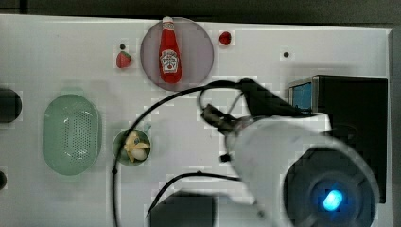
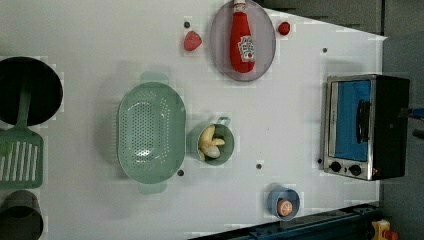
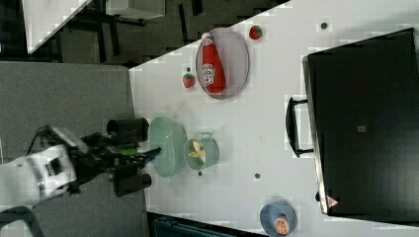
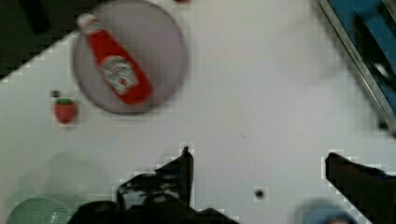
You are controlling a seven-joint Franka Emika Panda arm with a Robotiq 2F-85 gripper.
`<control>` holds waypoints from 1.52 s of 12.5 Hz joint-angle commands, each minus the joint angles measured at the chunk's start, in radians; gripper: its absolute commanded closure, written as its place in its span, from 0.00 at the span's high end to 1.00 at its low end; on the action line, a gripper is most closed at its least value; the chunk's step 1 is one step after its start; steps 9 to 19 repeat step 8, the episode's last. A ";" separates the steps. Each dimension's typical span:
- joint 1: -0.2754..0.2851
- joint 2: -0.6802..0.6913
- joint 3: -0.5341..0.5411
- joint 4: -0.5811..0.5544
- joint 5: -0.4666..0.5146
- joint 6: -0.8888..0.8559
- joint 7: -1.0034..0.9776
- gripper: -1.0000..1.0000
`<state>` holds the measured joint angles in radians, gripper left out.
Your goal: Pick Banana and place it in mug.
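Observation:
The banana (image 2: 210, 145) lies inside the pale-green mug (image 2: 192, 144), yellow flaps and cream inside showing over the rim. In the top view the banana (image 1: 135, 146) sits in the mug (image 1: 117, 141) just right of the colander, and in the right view the banana (image 3: 197, 152) is in the mug (image 3: 212, 154) too. My gripper (image 4: 259, 161) is open, its two dark fingers (image 4: 184, 168) spread wide over bare white table with nothing between them. It hangs well above the table, away from the mug.
The green colander (image 2: 150, 130) stands beside the mug. A ketchup bottle (image 2: 242, 40) lies on a grey plate (image 2: 220, 55), with a strawberry (image 2: 192, 41) near it. A toaster oven (image 2: 365, 125), a blue cup with an orange (image 2: 283, 202) and a green spatula (image 2: 20, 160) sit round the edges.

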<state>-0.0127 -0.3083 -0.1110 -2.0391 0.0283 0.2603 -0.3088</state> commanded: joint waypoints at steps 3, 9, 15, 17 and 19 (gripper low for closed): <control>-0.001 0.023 0.022 0.076 -0.050 -0.113 0.242 1.00; 0.001 0.023 0.026 0.079 -0.057 -0.169 0.241 1.00; 0.001 0.023 0.026 0.079 -0.057 -0.169 0.241 1.00; 0.001 0.023 0.026 0.079 -0.057 -0.169 0.241 1.00; 0.001 0.023 0.026 0.079 -0.057 -0.169 0.241 1.00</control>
